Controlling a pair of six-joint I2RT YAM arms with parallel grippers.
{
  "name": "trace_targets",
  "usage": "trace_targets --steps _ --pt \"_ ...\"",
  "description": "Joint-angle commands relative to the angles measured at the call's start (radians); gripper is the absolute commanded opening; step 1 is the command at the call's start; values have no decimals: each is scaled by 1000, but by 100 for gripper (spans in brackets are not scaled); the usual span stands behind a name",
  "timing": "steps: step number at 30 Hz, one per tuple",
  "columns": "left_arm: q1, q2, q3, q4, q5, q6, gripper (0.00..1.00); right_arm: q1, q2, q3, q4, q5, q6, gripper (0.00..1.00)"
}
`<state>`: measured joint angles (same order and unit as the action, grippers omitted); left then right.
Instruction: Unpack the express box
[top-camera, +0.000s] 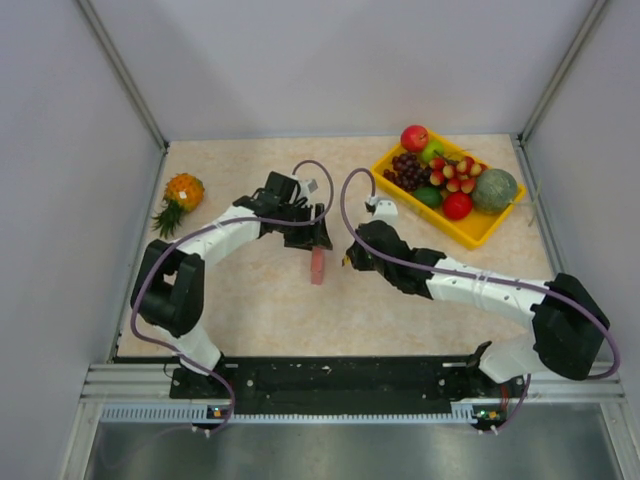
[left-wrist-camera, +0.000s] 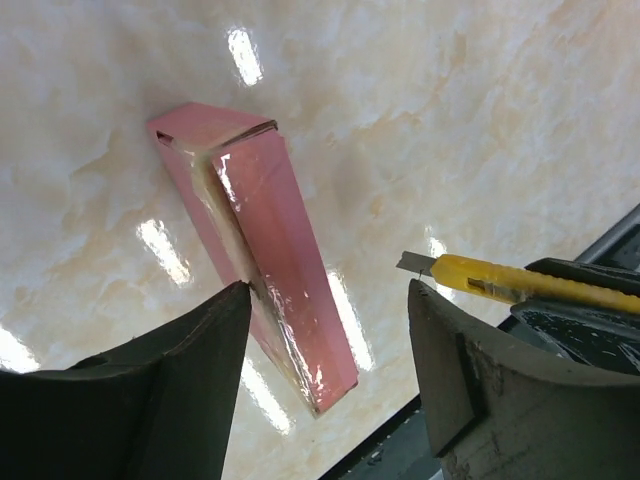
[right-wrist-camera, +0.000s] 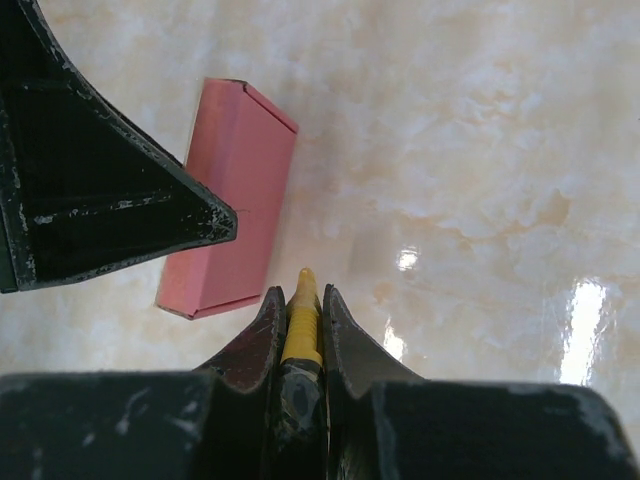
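Observation:
The express box (top-camera: 317, 265), pink and flat, stands on a long narrow side on the marble table. Clear tape runs along its upper seam (left-wrist-camera: 225, 205). My left gripper (top-camera: 318, 240) hangs just above the box's far end, open, jaws wide apart (left-wrist-camera: 330, 288), nothing held. Its left fingertip (left-wrist-camera: 235, 300) sits right by the taped edge. My right gripper (top-camera: 350, 260) is shut on a yellow utility knife (right-wrist-camera: 302, 325), just right of the box (right-wrist-camera: 232, 190). The knife's short blade (left-wrist-camera: 412, 264) points towards the box, a small gap away.
A yellow tray (top-camera: 470, 232) of fruit sits at the back right. A pineapple (top-camera: 180, 195) lies at the back left. The left arm's finger (right-wrist-camera: 100, 190) looms over the box in the right wrist view.

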<state>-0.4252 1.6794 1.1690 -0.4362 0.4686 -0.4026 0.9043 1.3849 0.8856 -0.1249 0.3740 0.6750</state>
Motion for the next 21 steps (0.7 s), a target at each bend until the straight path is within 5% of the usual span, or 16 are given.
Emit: trace_targets --steps 1,8,14,21 --pt "-53 51 95 -79 -159 82 67 -24 -78 -37 5 32 21 0" --pt "-106 100 132 -159 -324 105 52 -62 -176 -126 -4 48 47 0" --pt "-126 108 133 -168 -298 172 25 -84 -241 -175 -28 69 54 0" --pt "-179 49 75 -161 -289 252 21 -134 -342 -224 -58 65 75 0"
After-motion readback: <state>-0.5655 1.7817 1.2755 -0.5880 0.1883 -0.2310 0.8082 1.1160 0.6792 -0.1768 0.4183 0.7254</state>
